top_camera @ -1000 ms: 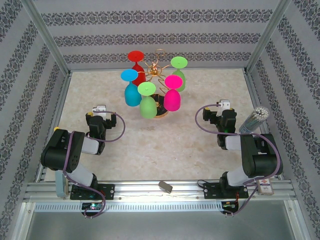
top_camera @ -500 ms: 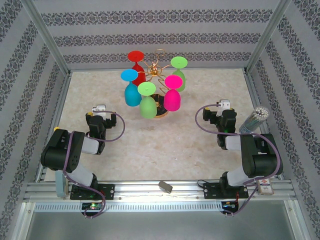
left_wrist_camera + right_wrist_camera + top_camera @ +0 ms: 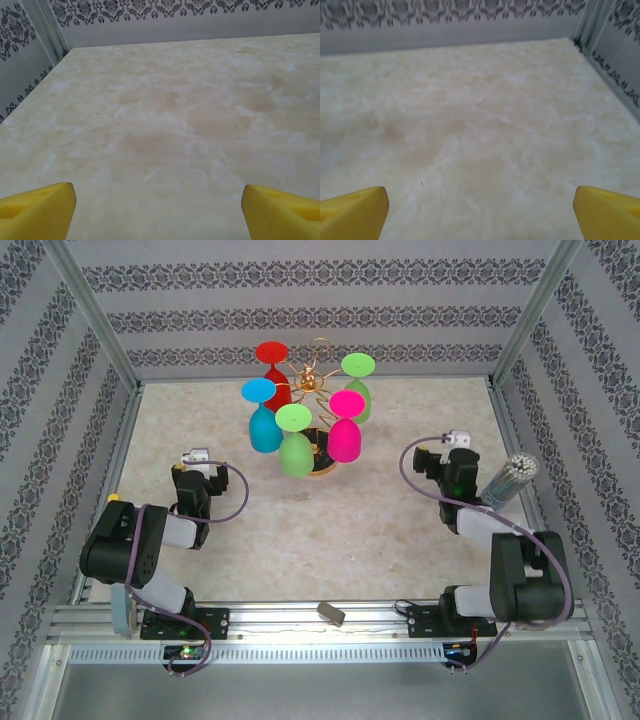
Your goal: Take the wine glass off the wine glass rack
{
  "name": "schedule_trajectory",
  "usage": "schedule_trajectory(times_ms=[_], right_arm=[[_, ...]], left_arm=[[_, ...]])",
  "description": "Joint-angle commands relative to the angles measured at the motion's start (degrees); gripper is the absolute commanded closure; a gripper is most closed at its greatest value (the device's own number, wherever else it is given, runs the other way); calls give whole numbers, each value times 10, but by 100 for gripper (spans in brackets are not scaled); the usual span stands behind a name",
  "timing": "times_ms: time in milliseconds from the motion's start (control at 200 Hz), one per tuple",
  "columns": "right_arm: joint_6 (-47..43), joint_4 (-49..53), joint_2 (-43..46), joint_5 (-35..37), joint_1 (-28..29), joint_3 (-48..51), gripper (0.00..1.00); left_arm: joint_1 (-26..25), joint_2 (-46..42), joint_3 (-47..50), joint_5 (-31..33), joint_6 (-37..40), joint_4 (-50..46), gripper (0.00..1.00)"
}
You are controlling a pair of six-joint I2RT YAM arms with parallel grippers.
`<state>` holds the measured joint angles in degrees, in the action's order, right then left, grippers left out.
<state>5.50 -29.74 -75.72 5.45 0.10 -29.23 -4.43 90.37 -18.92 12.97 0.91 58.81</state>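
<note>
The wine glass rack (image 3: 312, 375), a gold wire tree on a round base (image 3: 324, 468), stands at the back middle of the table. Several coloured wine glasses hang upside down from it: red (image 3: 272, 370), cyan (image 3: 263, 420), pink (image 3: 345, 430) and two green ones (image 3: 295, 445). My left gripper (image 3: 196, 462) sits low, left of the rack and well short of it. My right gripper (image 3: 455, 445) is off to the rack's right. In the wrist views both the left gripper (image 3: 159, 215) and the right gripper (image 3: 480, 212) are open, yellow fingertips (image 3: 35, 207) wide apart over bare tabletop.
A grey cylinder of white sticks (image 3: 510, 480) leans beside the right arm. A small grey block (image 3: 331, 613) lies on the front rail. Patterned walls and aluminium posts (image 3: 95, 315) close in the table's back and sides.
The right arm has reached out, carrying its gripper a little farther back and to the right. The left gripper has risen slightly. The glasses and rack have not moved.
</note>
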Motion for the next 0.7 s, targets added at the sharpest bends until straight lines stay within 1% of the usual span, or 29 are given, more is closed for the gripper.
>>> schedule_trajectory(times_ms=[0, 50, 65, 95, 170, 270, 405, 465, 580, 695], right_arm=[[47, 121, 40, -6, -3, -40, 6], [51, 133, 52, -23, -4, -43, 6], [52, 134, 55, -26, -4, -43, 6], [57, 136, 60, -28, -4, -43, 6], [66, 149, 74, -29, -4, -47, 6], [76, 181, 96, -36, -6, -64, 6], [93, 268, 133, -66, -13, -110, 6], [107, 312, 150, -89, -17, -135, 6], [140, 377, 171, -143, -18, -179, 7], [180, 424, 175, -206, -18, -224, 10]], left_arm=[[-1, -15, 5, 5, 2, 17, 15], [-1, -21, -1, 9, 3, 5, 15], [-3, -28, -4, 23, 5, 0, 15], [-7, -56, -19, 43, -1, -50, 15], [-7, -127, -64, 60, -11, -195, 16], [-7, -188, -84, 64, -4, -241, 16], [-8, -254, -139, 72, -46, -385, 18], [-8, -275, -170, 55, -73, -453, 19], [-8, -301, -246, 8, -149, -601, 23], [-7, -334, -288, -51, -210, -694, 26]])
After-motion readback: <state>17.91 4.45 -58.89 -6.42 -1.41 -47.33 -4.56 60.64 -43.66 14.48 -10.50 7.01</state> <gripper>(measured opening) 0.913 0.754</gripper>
